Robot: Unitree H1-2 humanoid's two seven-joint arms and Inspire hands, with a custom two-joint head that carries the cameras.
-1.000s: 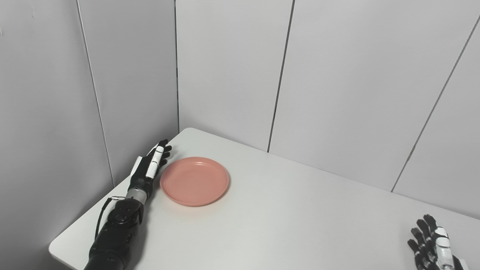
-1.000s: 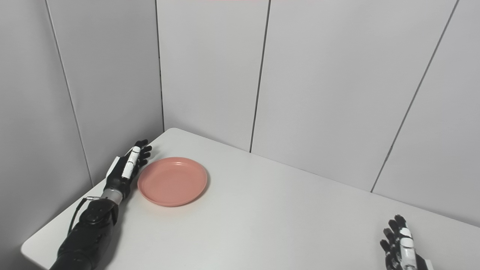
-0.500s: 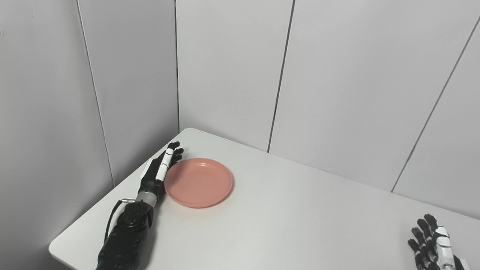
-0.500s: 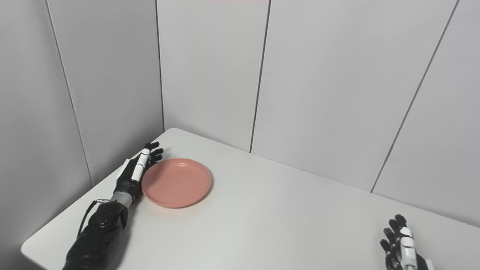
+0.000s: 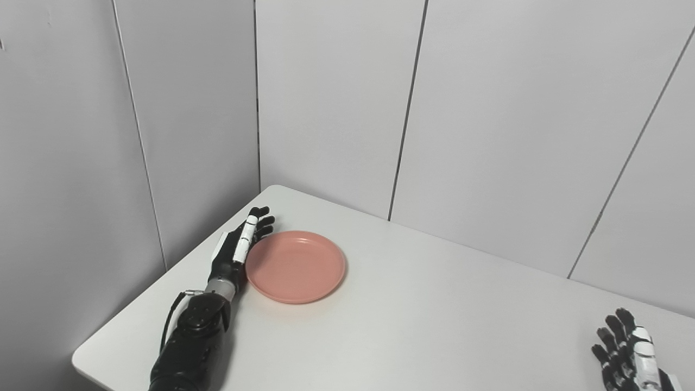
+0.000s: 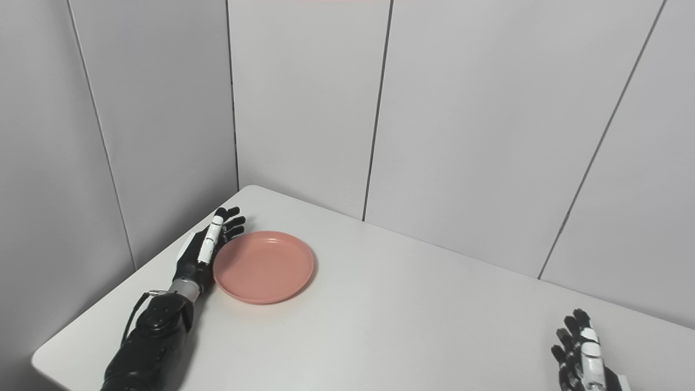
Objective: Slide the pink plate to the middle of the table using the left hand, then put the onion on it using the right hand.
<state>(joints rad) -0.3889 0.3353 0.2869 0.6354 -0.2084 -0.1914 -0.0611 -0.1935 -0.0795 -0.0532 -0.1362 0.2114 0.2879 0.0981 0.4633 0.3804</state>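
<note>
A pink plate (image 5: pixel 296 266) lies empty on the white table (image 5: pixel 412 315), toward its far left. My left hand (image 5: pixel 236 247) is open with straight fingers, set edge-on against the plate's left rim. My right hand (image 5: pixel 630 355) is open and empty at the table's near right, partly cut off by the frame's bottom edge. No onion is in view.
Grey panel walls (image 5: pixel 336 103) close in the table at the back and on the left, meeting in a corner just behind the left hand. The table's left edge runs close beside my left forearm (image 5: pixel 190 347).
My left hand has moved right and pushed the pink plate a short way to the right. The right hand has stayed put.
</note>
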